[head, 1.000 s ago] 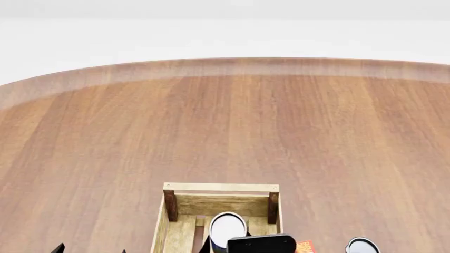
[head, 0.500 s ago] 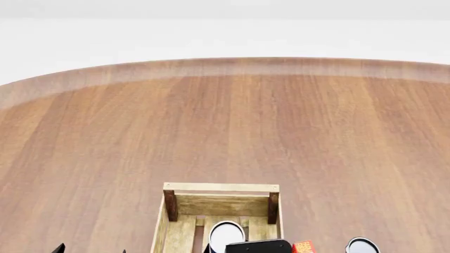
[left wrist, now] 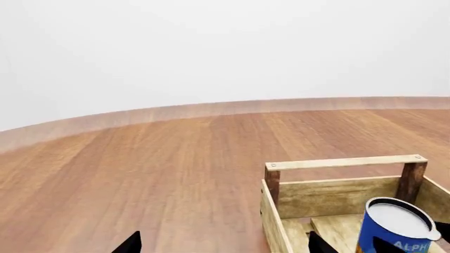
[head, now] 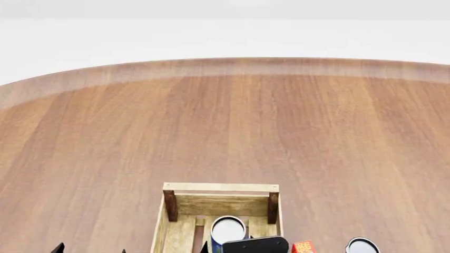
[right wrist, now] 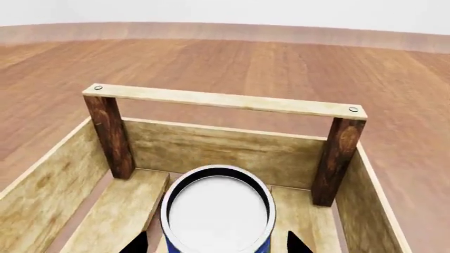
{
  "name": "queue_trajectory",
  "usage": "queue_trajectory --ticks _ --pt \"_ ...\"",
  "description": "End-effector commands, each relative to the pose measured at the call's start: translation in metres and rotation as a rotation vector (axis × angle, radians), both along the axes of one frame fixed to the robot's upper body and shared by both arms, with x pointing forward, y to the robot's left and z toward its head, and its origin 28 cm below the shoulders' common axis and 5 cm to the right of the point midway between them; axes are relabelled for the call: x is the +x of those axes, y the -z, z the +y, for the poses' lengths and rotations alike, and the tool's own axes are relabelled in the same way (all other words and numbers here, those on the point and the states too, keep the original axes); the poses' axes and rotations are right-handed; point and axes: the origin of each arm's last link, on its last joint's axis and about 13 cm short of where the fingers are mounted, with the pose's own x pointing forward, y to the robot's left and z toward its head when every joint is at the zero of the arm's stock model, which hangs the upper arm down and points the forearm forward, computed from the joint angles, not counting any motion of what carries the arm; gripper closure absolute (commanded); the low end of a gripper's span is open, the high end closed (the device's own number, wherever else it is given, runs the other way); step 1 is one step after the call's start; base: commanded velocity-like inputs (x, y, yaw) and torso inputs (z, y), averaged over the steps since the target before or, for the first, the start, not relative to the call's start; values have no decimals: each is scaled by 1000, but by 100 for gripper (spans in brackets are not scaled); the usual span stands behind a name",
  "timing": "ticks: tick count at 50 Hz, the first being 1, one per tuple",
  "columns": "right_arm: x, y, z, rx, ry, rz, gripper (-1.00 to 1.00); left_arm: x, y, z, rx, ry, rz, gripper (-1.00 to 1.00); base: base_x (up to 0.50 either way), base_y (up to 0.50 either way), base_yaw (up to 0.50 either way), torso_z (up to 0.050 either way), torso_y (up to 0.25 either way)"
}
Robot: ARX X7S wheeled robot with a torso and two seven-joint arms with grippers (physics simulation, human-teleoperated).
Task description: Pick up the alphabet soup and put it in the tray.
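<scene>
The alphabet soup (right wrist: 218, 208), a blue-labelled can with a silvery-white top, stands upright inside the tray (right wrist: 223, 100), a light-wood slatted crate with dark corner posts. The head view shows the can (head: 228, 230) low between the tray's (head: 221, 187) walls. My right gripper (right wrist: 218, 246) is open, with its fingertips (right wrist: 137, 245) on either side of the can and a small gap on each side. In the left wrist view the can (left wrist: 393, 232) sits below the tray's end rail (left wrist: 344, 163). My left gripper (left wrist: 225, 247) is open and empty, over bare table beside the tray.
A second can with a silvery top (head: 362, 246) and a small red object (head: 304, 246) sit just right of the tray at the view's bottom edge. The round wooden table (head: 225, 121) stretches away to its far rim.
The can has sunk lower into the tray and looks smaller from the head camera. The right gripper dipped, then rose slightly. The left arm has not moved.
</scene>
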Motion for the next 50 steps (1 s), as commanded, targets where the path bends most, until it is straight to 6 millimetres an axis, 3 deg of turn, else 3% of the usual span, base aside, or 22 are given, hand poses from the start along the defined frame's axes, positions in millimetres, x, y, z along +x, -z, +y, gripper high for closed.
queue_trajectory --ticks 1,18,36,50 --pt "-11 -11 -1 -14 -11 -22 -100 0 -1 0 -1 -1 -3 -100 0 0 0 0 0" --pt "-53 -62 -9 52 -17 -128 -100 -2 -3 0 5 -1 -19 -100 0 0 0 0 0" --pt "-81 -101 -7 92 -55 -237 -100 -6 -8 -1 21 -2 -58 -100 0 0 0 0 0" --pt "-96 -129 -6 134 -69 -307 -100 -15 -27 -3 7 6 -124 -100 0 0 0 0 0"
